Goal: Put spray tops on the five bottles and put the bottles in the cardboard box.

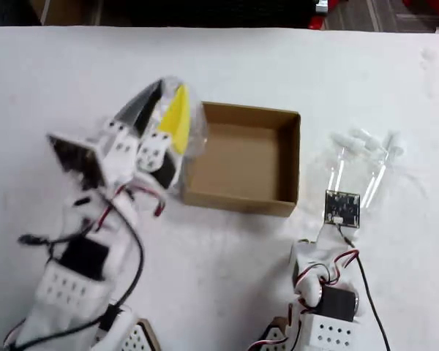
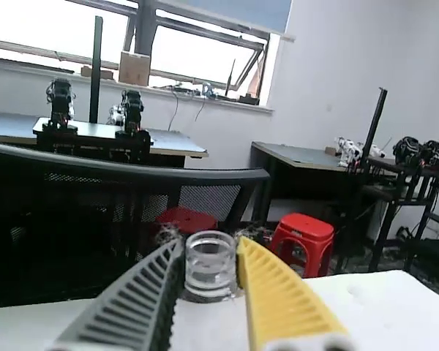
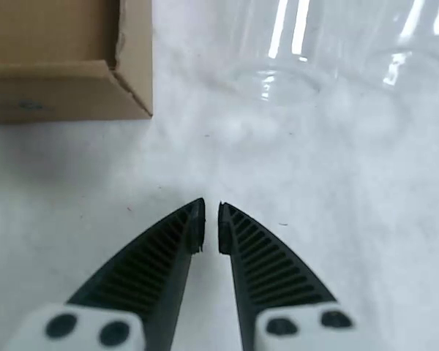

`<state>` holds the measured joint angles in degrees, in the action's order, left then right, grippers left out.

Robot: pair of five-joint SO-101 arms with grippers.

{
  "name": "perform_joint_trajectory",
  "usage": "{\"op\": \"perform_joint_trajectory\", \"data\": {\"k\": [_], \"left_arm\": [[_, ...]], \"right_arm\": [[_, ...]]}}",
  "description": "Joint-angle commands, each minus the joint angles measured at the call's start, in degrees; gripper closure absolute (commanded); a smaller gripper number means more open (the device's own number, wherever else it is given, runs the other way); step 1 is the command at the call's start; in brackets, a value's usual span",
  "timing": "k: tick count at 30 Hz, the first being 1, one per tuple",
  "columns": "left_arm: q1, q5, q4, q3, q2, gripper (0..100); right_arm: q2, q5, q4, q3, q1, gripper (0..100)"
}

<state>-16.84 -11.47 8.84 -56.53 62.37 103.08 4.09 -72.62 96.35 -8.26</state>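
Overhead view, left wrist faces room, right wrist shares box (image 3: 66, 91) corner

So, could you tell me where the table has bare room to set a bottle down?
Free: the table beyond the cardboard box, and the patch in front of it. Crowded: right of the box, clear bottles; left, the left gripper gripping a bottle.

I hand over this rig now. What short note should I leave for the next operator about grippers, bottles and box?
Left gripper: jaws shut on a clear bottle without spray top, by the box's left wall.
Right gripper: jaws shut, empty, low over the table.
Done: the bottles right of the box seem to carry tops.
Left: top the held bottle; box all bottles; the box looks empty.
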Motion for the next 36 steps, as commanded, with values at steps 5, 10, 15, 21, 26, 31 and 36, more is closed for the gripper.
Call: {"op": "perform_joint_trajectory", "data": {"k": [5, 10, 15, 21, 26, 31, 36], "left_arm": [[-1.4, -1.0, -8.7, -2.0, -12.3, 98], [-1.5, -0.9, -19.4, -7.6, -13.9, 98], [-5.5, 5.6, -30.3, -8.9, -24.7, 98], [-7.0, 6.3, -36.9, -9.2, -34.6, 98], [-5.4, 6.2, -37.0, -13.6, -34.8, 98], [-6.0, 6.3, -37.0, -23.1, -25.4, 98], [-6.0, 6.3, -35.6, -29.1, -15.8, 98]], "right_arm": [[0.2, -0.6, -0.1, 0.5, -0.5, 98.1], [0.2, -0.6, -0.1, 0.5, -0.4, 98.1], [0.2, -0.6, -0.1, 0.5, -0.5, 98.1], [0.2, -0.6, -0.1, 0.5, -0.5, 98.1], [0.2, -0.6, -0.1, 0.5, -0.5, 98.1], [0.2, -0.6, -0.1, 0.5, -0.5, 98.1], [0.2, -0.5, -0.1, 0.5, -0.3, 98.1]]}}
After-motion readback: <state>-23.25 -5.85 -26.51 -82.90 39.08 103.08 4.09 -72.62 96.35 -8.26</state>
